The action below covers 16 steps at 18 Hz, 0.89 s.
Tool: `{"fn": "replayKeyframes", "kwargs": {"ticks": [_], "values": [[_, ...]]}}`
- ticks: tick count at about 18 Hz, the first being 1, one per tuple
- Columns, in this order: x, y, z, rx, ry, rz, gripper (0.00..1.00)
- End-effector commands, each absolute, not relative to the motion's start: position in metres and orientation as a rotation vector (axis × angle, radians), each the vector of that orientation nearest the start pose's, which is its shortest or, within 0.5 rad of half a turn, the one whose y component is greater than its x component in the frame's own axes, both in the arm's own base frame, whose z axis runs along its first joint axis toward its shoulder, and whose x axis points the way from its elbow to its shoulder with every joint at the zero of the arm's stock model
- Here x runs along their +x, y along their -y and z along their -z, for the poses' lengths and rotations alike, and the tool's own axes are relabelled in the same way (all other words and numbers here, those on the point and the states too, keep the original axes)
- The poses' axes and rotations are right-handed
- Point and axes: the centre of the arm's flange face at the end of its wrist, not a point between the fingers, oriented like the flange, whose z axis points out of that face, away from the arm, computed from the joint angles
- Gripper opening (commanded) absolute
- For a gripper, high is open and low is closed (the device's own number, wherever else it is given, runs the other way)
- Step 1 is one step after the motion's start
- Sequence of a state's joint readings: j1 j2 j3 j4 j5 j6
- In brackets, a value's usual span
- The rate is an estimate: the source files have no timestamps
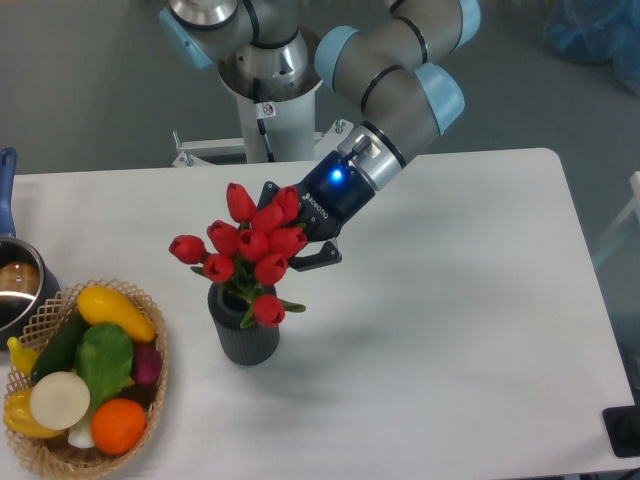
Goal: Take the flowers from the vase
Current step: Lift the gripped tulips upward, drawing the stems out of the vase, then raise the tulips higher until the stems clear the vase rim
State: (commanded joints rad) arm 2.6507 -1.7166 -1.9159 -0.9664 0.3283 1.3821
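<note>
The flowers (247, 248), a bunch of red tulips with green leaves, stand above the dark ribbed vase (243, 332) on the white table, their stems still reaching into its mouth. My gripper (290, 250) comes in from the upper right and is shut on the bunch just behind the blooms; the fingertips are mostly hidden by the tulips. One tulip hangs low over the vase's rim.
A wicker basket (150, 395) of vegetables and fruit sits at the front left of the table. A metal pot (18, 290) with a blue handle is at the left edge. The arm's base (268, 110) stands behind the table.
</note>
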Motion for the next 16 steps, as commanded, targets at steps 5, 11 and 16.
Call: {"fn": "replayKeyframes", "kwargs": {"ticks": [5,11,16], "values": [[-0.335,-0.441,-0.392,-1.856,-0.364,0.353,0.28],[-0.328,-0.438,-0.409,-1.842,-0.357,0.352,0.28],[-0.323,-0.434,-0.422,-1.845,-0.338,0.353,0.28]]}}
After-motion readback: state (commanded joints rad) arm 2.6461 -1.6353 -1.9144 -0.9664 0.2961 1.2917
